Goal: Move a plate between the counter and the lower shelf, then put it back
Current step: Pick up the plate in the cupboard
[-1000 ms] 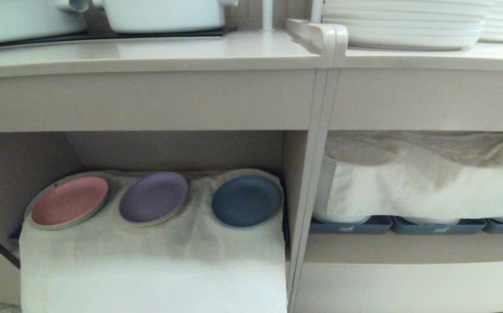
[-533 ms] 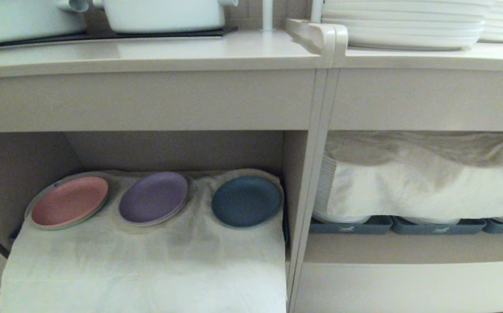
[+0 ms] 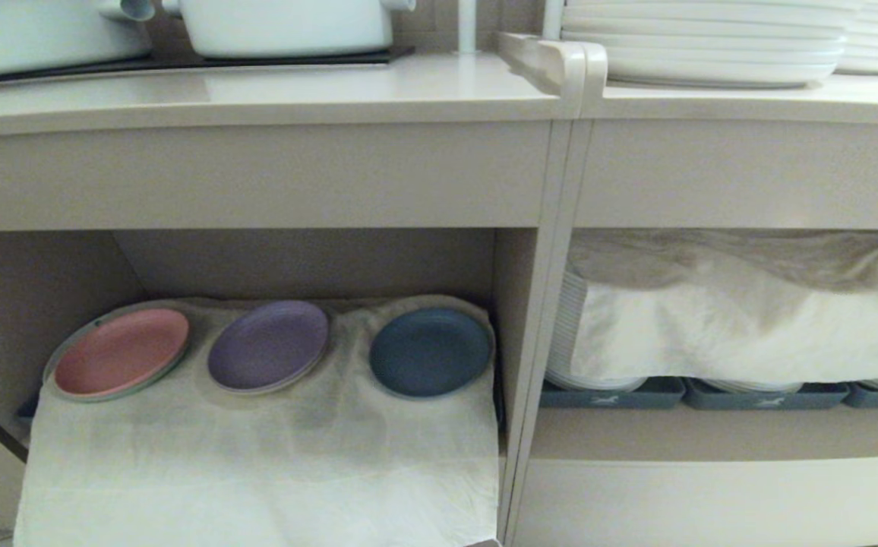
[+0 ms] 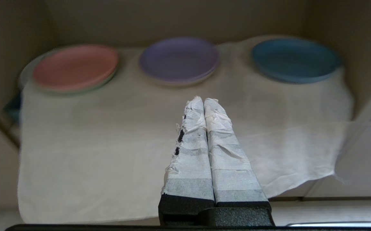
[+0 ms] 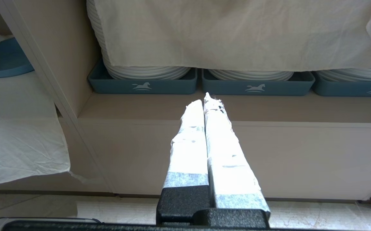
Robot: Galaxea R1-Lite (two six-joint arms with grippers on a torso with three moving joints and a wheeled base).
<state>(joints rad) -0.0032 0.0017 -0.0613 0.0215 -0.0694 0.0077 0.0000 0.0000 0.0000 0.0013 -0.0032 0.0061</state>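
The plate (image 3: 430,352), small, round and blue, lies on the wrinkled white cloth (image 3: 257,456) at the right end of the lower shelf (image 3: 302,262). It also shows in the left wrist view as the plate (image 4: 294,59) and at the edge of the right wrist view as the plate (image 5: 2,61). The counter (image 3: 257,91) runs above the shelf. My left gripper (image 4: 203,100) is shut and empty, hanging in front of the cloth, well short of the plates. My right gripper (image 5: 204,101) is shut and empty before the neighbouring compartment. Neither arm shows in the head view.
A pink plate (image 3: 121,352) and a purple plate (image 3: 268,344) lie left of the blue one. White pots (image 3: 287,26) stand on the black hob. Stacked white dinner plates (image 3: 705,45) sit beyond the raised rail (image 3: 553,61). Blue-grey trays (image 3: 614,395) hold cloth-covered plates.
The hanging front of the white cloth swung out to the left and has come partly back. The plates have not moved.
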